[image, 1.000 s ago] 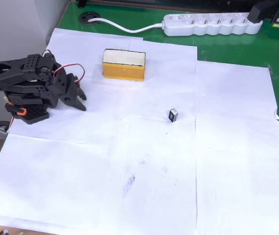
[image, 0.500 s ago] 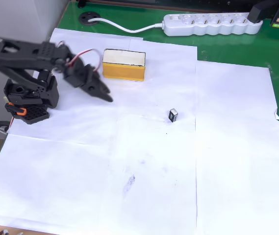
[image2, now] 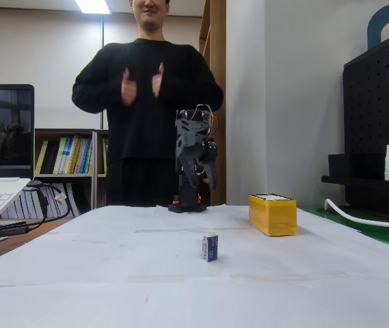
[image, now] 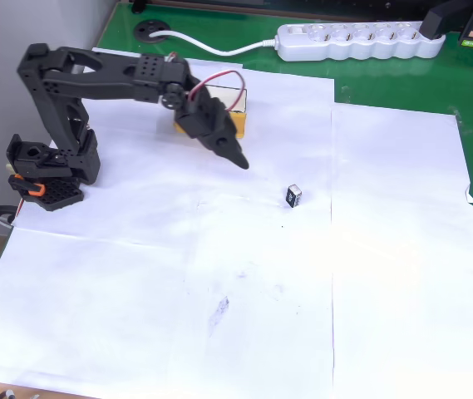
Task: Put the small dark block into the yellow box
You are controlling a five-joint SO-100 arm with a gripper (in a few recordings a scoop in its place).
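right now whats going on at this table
A black robot arm is reaching out over the white paper with its end effector pointed down toward the small dark block, not yet touching it and holding nothing. The block stands alone on the paper. The yellow box sits apart from it, partly behind the arm in the overhead view. A person in black stands behind the table with both hands raised. Whether the end effector is open is hard to tell.

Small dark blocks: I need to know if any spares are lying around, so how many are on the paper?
1. The small dark block stands alone on the white paper, right of the gripper in the overhead view. No more can be seen behind the arm.
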